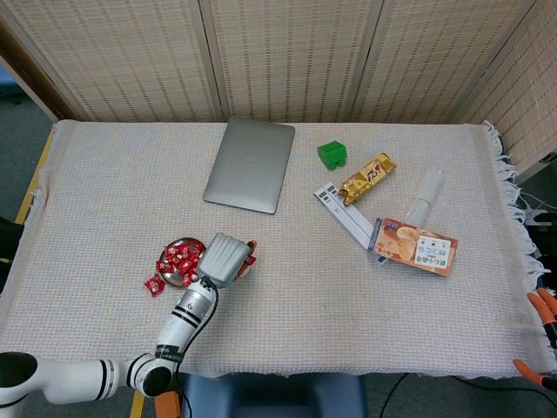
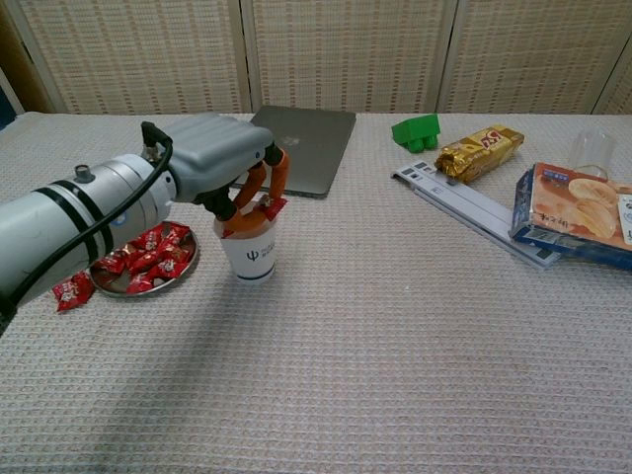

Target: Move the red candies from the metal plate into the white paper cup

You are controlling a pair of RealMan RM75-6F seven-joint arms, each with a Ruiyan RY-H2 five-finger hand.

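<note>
The tabletop (image 2: pixel 395 346) carries everything. My left hand (image 2: pixel 222 163) hangs over the white cup (image 2: pixel 249 252), fingers (image 2: pixel 279 174) pinching a red candy (image 2: pixel 273 207) at its rim. Just left, the metal plate (image 2: pixel 183 272) holds more candies (image 2: pixel 148 252); one stray candy (image 2: pixel 71 290) lies beside it.

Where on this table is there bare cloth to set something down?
Free: the near strip in front of the paper cup, and the middle between cup and chip box. Crowded: around the metal plate, and the right rear by the gold snack bar.
</note>
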